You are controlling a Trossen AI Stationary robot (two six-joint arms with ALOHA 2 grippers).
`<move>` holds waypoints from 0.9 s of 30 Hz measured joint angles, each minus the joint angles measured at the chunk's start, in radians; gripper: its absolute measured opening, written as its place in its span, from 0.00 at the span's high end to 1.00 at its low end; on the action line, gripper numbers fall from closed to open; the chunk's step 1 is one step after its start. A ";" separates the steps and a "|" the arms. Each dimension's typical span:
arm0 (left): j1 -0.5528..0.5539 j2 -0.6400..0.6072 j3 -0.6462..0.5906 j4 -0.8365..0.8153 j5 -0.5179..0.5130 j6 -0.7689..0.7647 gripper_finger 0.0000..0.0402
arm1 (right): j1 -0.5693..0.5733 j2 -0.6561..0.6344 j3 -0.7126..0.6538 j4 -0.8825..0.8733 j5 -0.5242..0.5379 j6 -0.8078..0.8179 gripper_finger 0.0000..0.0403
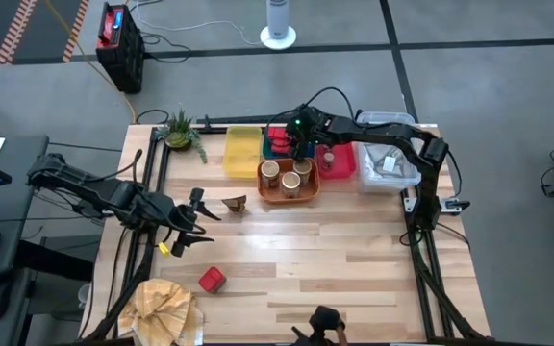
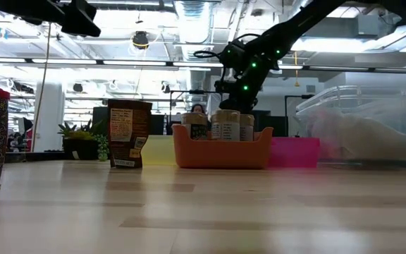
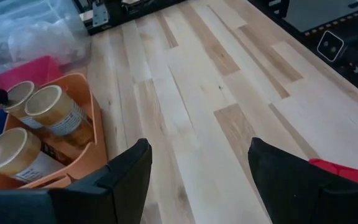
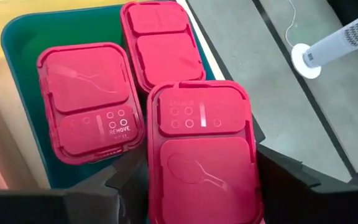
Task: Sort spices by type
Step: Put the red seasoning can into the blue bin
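Note:
Three red tins stand in the blue tray [image 4: 17,43] at the table's far side. My right gripper [image 4: 194,171] hovers over them, open, a finger along each long side of the nearest tin [image 4: 201,143], which stands beside the other two. Three tan round jars [image 1: 289,176] stand in the orange tray [image 1: 265,194]. A dark brown piece [image 1: 236,202] stands on the table left of that tray. Another red tin [image 1: 211,280] sits alone near the front left. My left gripper [image 3: 197,180] hangs open above the bare table at the left, holding nothing. My right gripper comes down slanting from the table's right, its fingers [image 4: 126,177] close beside the long sides [image 4: 157,186] of the nearest red tin. I cannot tell whether they touch it. The tin stands upright, lid up, beside its neighbours.
A yellow tray [image 1: 243,151] stands left of the blue one, a pink-red tray [image 1: 339,165] and a clear plastic bin [image 1: 388,163] to the right. A potted plant [image 1: 181,130] is at the far left, a tan cloth [image 1: 166,308] at the near left corner. Bare wood fills the middle.

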 joint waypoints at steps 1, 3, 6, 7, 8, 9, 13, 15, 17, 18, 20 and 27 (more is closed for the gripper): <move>0.000 0.000 0.000 -0.001 0.000 0.000 0.37 | -0.002 0.000 0.000 0.000 -0.004 0.000 0.35; 0.000 0.000 0.000 -0.002 0.000 0.000 0.37 | -0.010 0.000 -0.001 0.000 -0.018 0.000 0.33; 0.000 0.000 0.000 -0.001 0.000 -0.002 0.37 | -0.023 0.000 -0.001 0.000 -0.020 0.002 0.30; 0.000 0.000 0.000 -0.001 0.000 -0.003 0.37 | -0.027 0.001 -0.001 -0.001 -0.021 0.003 0.29; 0.000 0.000 0.000 -0.002 0.000 -0.003 0.37 | -0.028 0.001 -0.001 0.001 -0.021 0.004 0.28; 0.000 0.000 0.000 -0.001 0.000 -0.004 0.37 | -0.031 0.001 -0.001 0.000 -0.021 0.004 0.27; 0.000 0.000 0.000 -0.002 0.000 -0.004 0.37 | -0.032 0.001 -0.001 0.008 -0.021 0.004 0.26; 0.000 0.000 0.000 -0.002 0.000 -0.001 0.37 | -0.031 -0.001 -0.002 0.008 -0.021 0.004 0.26; 0.000 0.000 0.000 -0.002 0.000 -0.001 0.37 | -0.028 -0.011 -0.003 0.002 -0.019 0.002 0.26; 0.000 0.000 0.000 -0.002 0.000 -0.001 0.37 | -0.024 -0.019 -0.004 0.000 -0.018 0.002 0.26; 0.000 0.000 0.000 -0.002 0.000 -0.003 0.37 | -0.015 -0.049 -0.005 0.001 -0.018 0.003 0.26; 0.000 0.000 0.000 -0.044 0.000 -0.041 0.37 | 0.133 -0.201 -0.004 0.004 -0.015 0.028 0.25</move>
